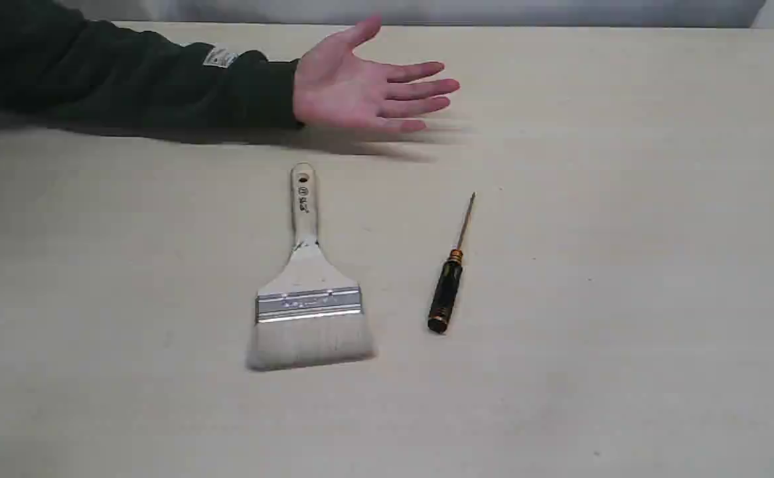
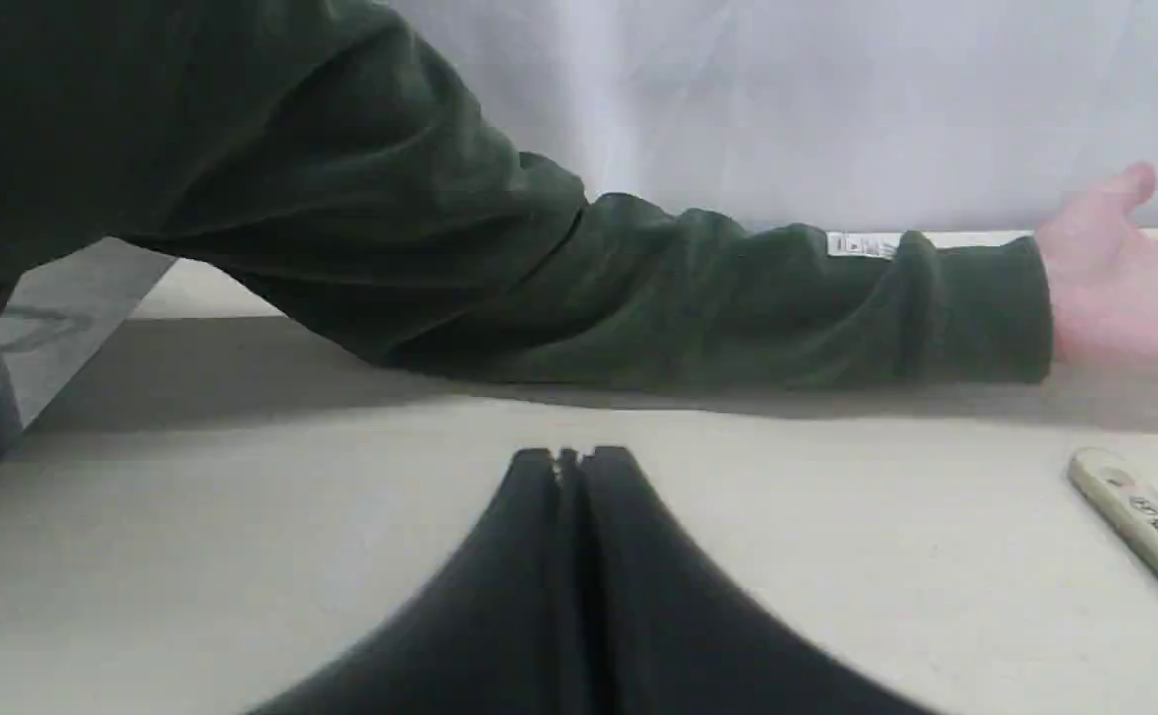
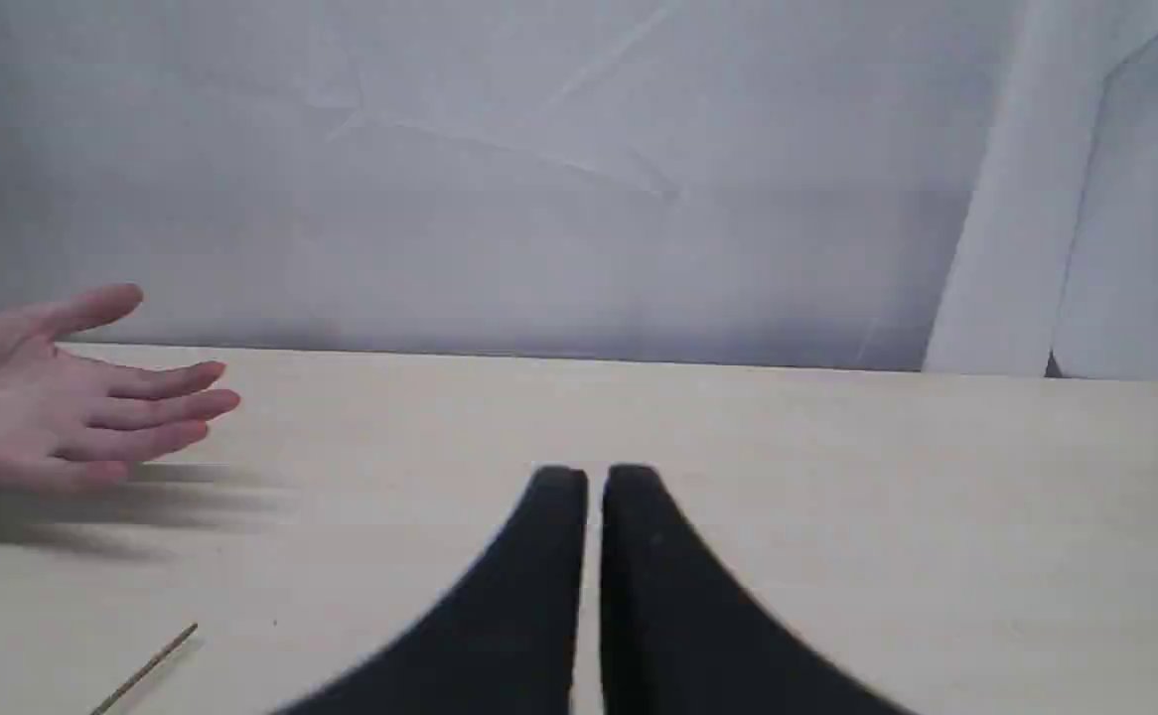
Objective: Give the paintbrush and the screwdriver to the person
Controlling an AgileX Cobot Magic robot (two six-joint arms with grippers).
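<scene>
While the left claw (image 2: 569,455) is pressed together and the right claw (image 3: 594,477) nearly so (both empty), the paintbrush (image 1: 307,292) lies flat on the table (image 1: 626,332), the screwdriver (image 1: 447,292) near it on the right; farther back is the person's open hand (image 1: 354,86).

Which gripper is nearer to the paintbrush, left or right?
Left, likely. The left wrist view has the paintbrush handle at its right edge; the right wrist view has only the screwdriver shaft at its lower left.

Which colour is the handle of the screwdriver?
Black, with orange-gold rings at both ends; the screwdriver shows best in the exterior view.
</scene>
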